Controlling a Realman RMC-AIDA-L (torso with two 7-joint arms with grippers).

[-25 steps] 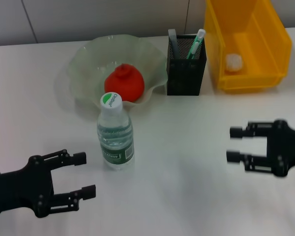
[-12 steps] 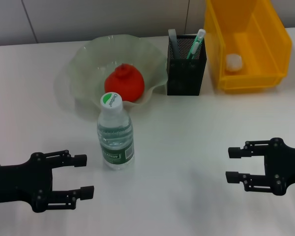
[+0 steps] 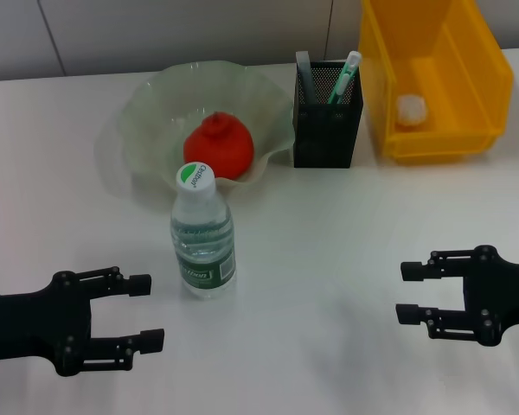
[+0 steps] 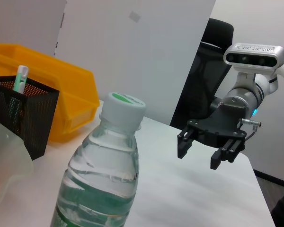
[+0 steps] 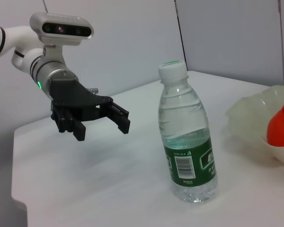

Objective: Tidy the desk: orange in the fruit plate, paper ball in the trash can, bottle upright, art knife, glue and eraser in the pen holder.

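Left gripper (image 3: pixel 147 311) hangs low over the white table (image 3: pixel 329 251) with its two black fingers spread apart and nothing between them. Just ahead of it and slightly toward the middle stands the bottle (image 3: pixel 202 232), upright on the table, cap on, clear of both fingertips. Beyond the bottle, farther from the left gripper, sits the fruit plate (image 3: pixel 156 104), and the orange (image 3: pixel 219 147) rests inside it. To the right of the plate stands the pen holder (image 3: pixel 327 117), with a green-capped pen-like stick and a grey item poking up out of it; I cannot tell which items these are. Next comes the trash can (image 3: pixel 437 78), straight ahead of the right gripper and well apart from it, holding the white paper ball (image 3: pixel 410 109). Right gripper (image 3: pixel 406 292) hovers over the table with its fingers also parted and empty, well apart from the bottle.
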